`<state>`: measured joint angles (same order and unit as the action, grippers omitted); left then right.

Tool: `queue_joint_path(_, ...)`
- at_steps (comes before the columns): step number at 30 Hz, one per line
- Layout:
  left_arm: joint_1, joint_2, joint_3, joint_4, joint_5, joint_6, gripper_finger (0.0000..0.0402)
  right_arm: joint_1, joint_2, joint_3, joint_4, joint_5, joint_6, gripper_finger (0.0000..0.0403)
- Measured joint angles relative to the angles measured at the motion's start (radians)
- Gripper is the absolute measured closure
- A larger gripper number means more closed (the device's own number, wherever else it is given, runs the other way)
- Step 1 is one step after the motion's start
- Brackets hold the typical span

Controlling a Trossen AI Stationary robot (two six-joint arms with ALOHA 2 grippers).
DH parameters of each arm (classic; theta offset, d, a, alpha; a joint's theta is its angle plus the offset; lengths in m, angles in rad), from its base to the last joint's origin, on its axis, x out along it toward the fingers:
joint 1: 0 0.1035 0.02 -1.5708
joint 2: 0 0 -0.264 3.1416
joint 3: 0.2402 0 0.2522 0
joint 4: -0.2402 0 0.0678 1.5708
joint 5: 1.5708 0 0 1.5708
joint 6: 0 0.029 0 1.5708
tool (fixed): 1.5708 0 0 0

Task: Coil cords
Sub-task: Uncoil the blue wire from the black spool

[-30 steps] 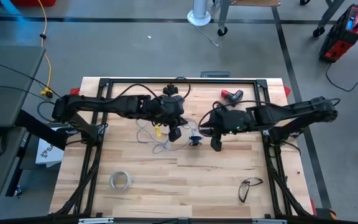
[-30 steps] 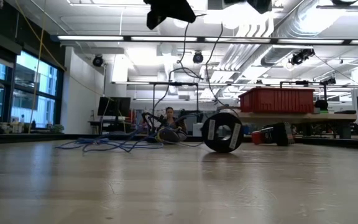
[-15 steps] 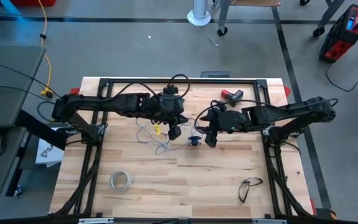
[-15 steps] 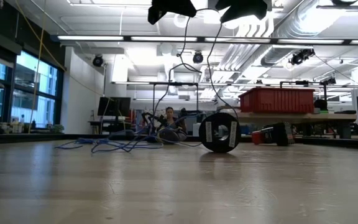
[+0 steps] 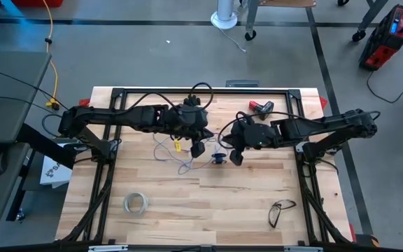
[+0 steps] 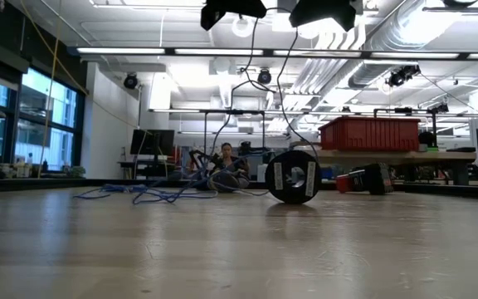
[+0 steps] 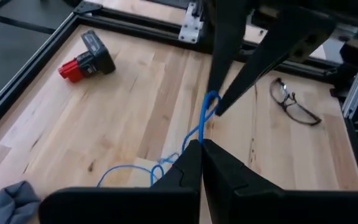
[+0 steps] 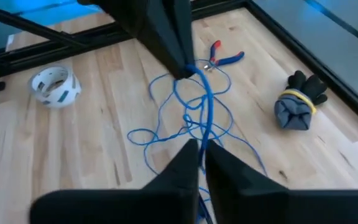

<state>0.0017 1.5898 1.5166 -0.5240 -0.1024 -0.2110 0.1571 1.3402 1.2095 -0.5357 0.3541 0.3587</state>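
Note:
The thin blue wire [image 5: 175, 155] lies in loose loops on the table's middle, also seen in the low view [image 6: 152, 193]. Its small dark spool [image 5: 219, 159] stands on its rim [image 6: 293, 177] between the two grippers. My left gripper [image 5: 196, 149] and my right gripper [image 5: 235, 158] hang close together above the table, each shut on the wire. A short stretch of wire [image 7: 205, 115] runs between them. Strands drop from both grippers toward the spool [image 6: 282, 83]. My left gripper pinches the wire [image 7: 196, 135] between its two fingertips, coming from above and slanting down. The wire is lifted clear there and runs in a wavy line to my right gripper's fingertips [image 7: 219, 99]. My right gripper pinches the wire [image 8: 202, 132] between its two fingertips, from above and slanting down. The wire runs on, slightly curved, to my left gripper's fingertips [image 8: 185, 65]. The loops below lie on the table.
A red-black battery pack [image 5: 261, 107] lies at the far side, glasses [image 5: 280, 210] at the near right, a whitish tape ring [image 5: 136, 203] at the near left. A grey glove bundle [image 8: 297, 102] and pliers [image 8: 225, 57] lie beside the wire loops.
My right gripper has moved toward the table's left, closer to my left gripper, so the wire stretch between them is shorter. The spool has shifted a little toward the table's left, still standing on its rim.

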Motion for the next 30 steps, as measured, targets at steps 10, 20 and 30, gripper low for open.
queue_joint_path(10, 0.003, -0.001, 0.001, -0.088, -0.039, -0.008, 0.0393, 0.013, -0.02, 0.0, -0.002, 0.036, 0.009, 0.0401)
queue_joint_path(20, 0.021, -0.052, 0.001, -0.25, -0.045, -0.012, 0.03, 0.013, -0.151, 0.0, -0.023, 0.113, 0.037, 0.0402)
queue_joint_path(30, 0.015, -0.048, -0.19, -0.074, -0.019, -0.04, 0.0221, 0.014, -0.27, 0.0, -0.025, 0.105, 0.045, 0.0403)
